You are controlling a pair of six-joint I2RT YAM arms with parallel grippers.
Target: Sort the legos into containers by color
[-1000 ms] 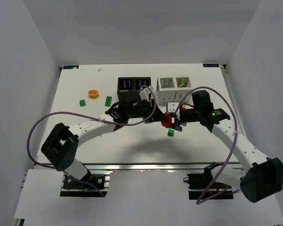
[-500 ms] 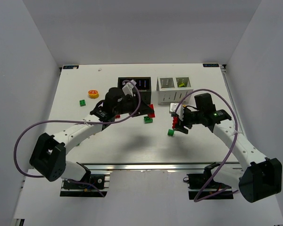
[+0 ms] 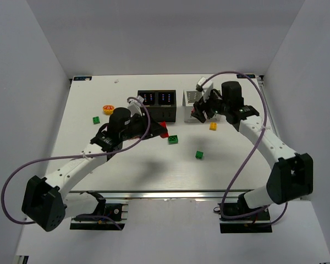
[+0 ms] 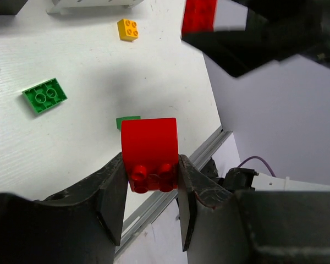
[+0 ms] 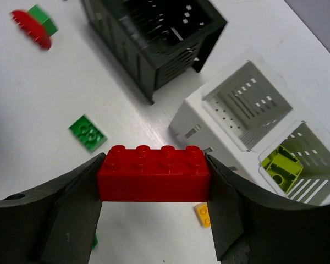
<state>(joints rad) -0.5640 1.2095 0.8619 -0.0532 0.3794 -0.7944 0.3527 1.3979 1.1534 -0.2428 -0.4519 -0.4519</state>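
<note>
My left gripper [image 3: 160,129] is shut on a red rounded brick [image 4: 150,154] and holds it above the table, in front of the black container [image 3: 158,99]. My right gripper [image 3: 200,111] is shut on a long red brick [image 5: 154,173], held level above the table in front of the white container [image 5: 253,104]. That container's right compartment holds a lime brick [image 5: 283,168]; its left one looks empty. In the top view the right arm partly hides the white container [image 3: 191,98].
Loose on the table: a flat green brick [image 3: 173,139], a small green one [image 3: 199,155], an orange-yellow one [image 3: 214,126], a round orange piece [image 3: 108,109] and a green brick [image 3: 96,120] at the left. The table's front edge shows at the lower right of my left wrist view.
My left arm has drawn back to the left with the red rounded brick. My right arm has swung toward the back, carrying the long red brick up to the white container.
</note>
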